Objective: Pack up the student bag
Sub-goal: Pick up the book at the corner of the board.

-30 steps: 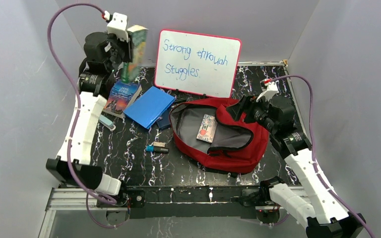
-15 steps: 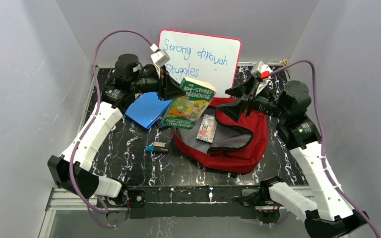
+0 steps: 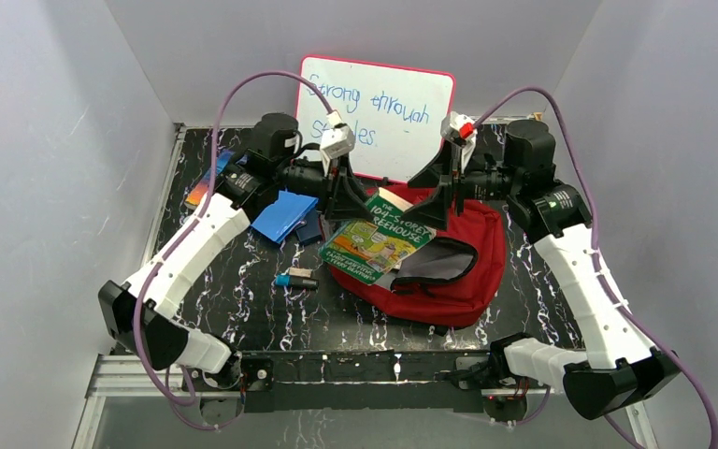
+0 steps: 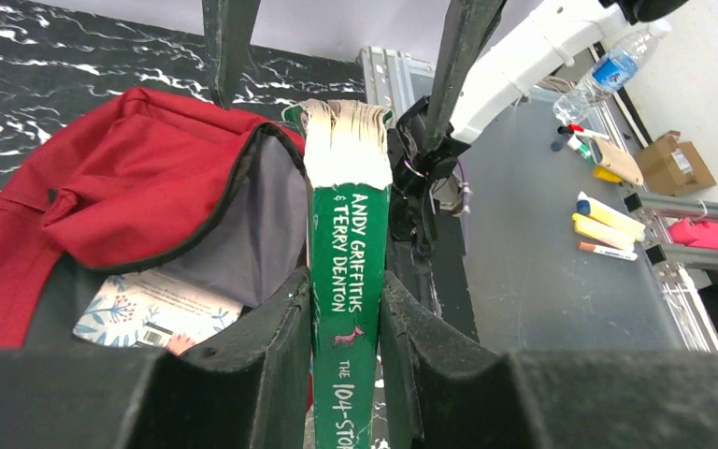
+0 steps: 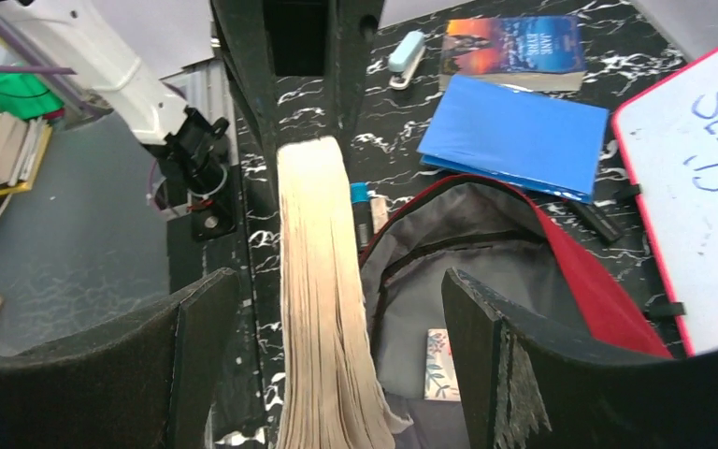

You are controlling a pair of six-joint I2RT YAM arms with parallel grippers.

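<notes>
Two end effectors meet over the student bag (image 3: 458, 276). The left end effector (image 4: 346, 309) pinches a green paperback (image 3: 379, 241) by its spine; the right end effector (image 5: 337, 290) stands wide, its fingers clear of the page edge. The best move looks to be closing the right end effector on the book's page edge before releasing the left. The bag lies flat on the worktop (image 3: 243, 290) beneath both, mouth up toward the left end effector, its long axis seemingly running from one end effector to the other.

The left arm (image 3: 196, 248) stretches toward 3 o'clock, its left claw (image 3: 353, 211) clamped on a book (image 3: 379, 245). The right arm (image 3: 580, 271) points toward 9 o'clock, its right claw (image 3: 441, 211) spread wide.
</notes>
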